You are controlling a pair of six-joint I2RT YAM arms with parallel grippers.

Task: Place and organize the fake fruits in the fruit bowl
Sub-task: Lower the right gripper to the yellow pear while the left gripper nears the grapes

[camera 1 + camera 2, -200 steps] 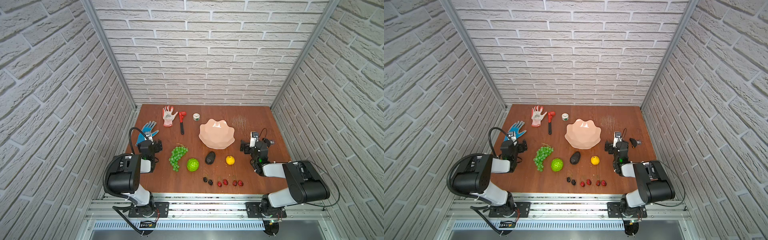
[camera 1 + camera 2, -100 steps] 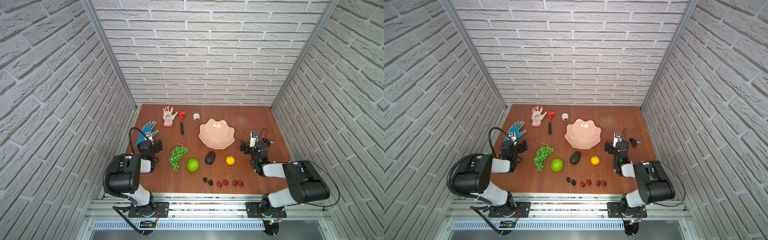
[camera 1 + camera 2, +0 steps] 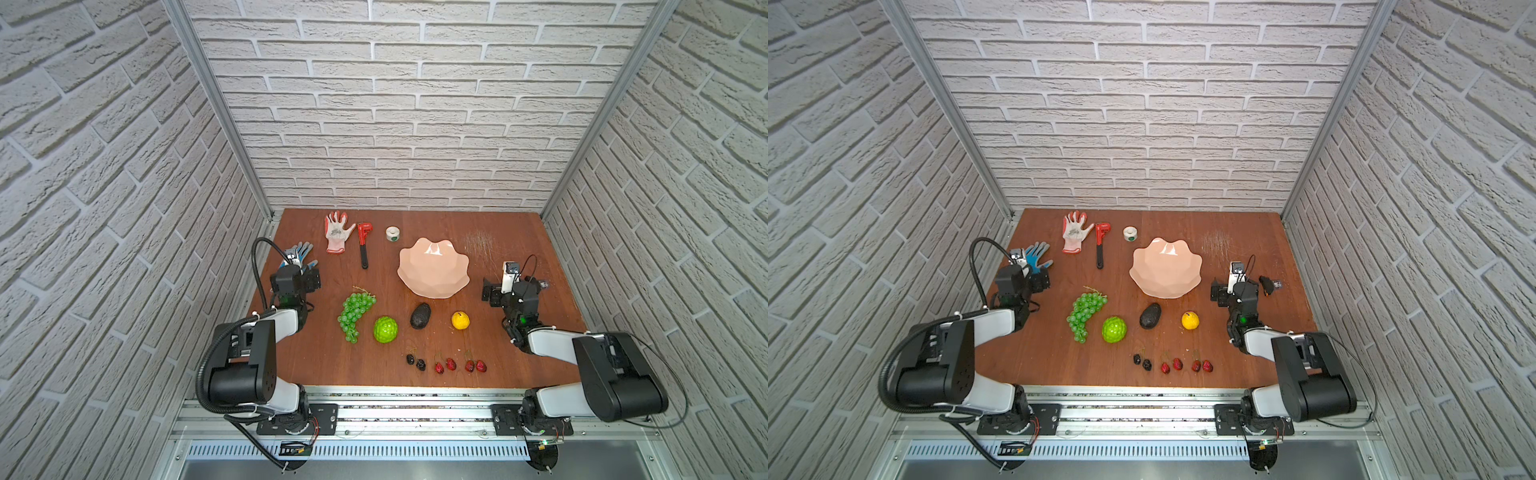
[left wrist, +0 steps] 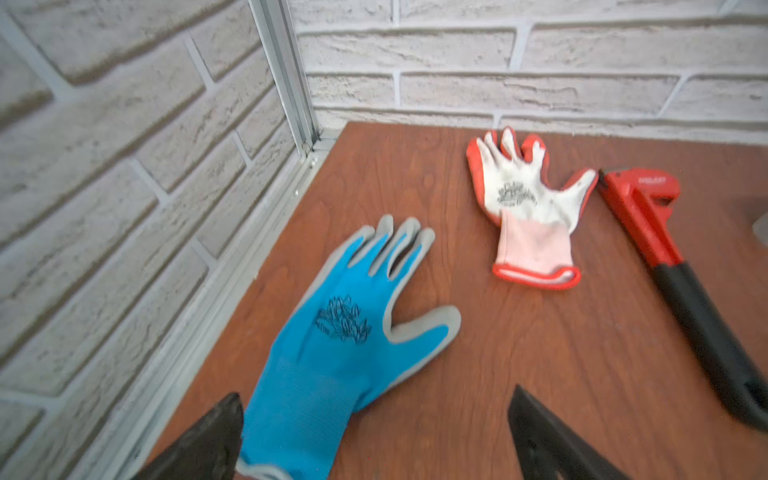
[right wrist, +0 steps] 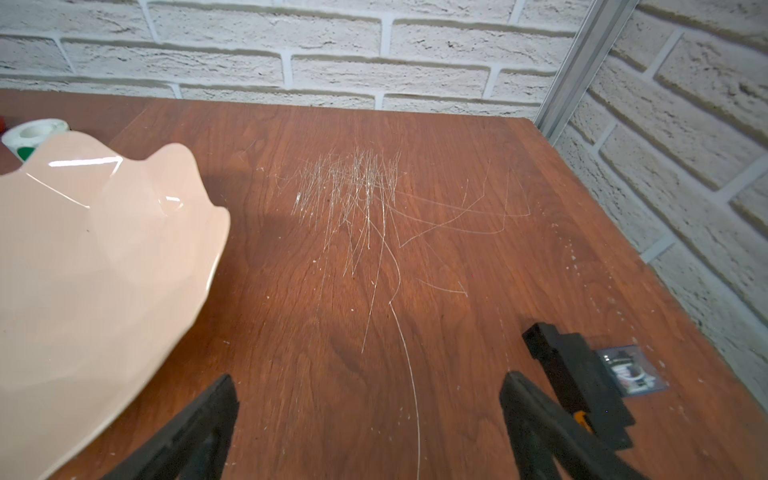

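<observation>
Glossy pale-pink scalloped fruit bowl [image 3: 433, 266]

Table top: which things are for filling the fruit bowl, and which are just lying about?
For the job: grape bunch, bumpy green ball, avocado, lemon, cherry pairs, pink bowl.
Lying about: blue glove, red-and-white glove, red wrench, tape roll, black part.

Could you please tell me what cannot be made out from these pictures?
- Blue glove cuff: left wrist view, cut off by the frame edge and a left gripper finger.
- Clear card beside black device: right wrist view, print blurred; top views, too small.
- Cherry pairs, stems: top views, too thin.
</observation>
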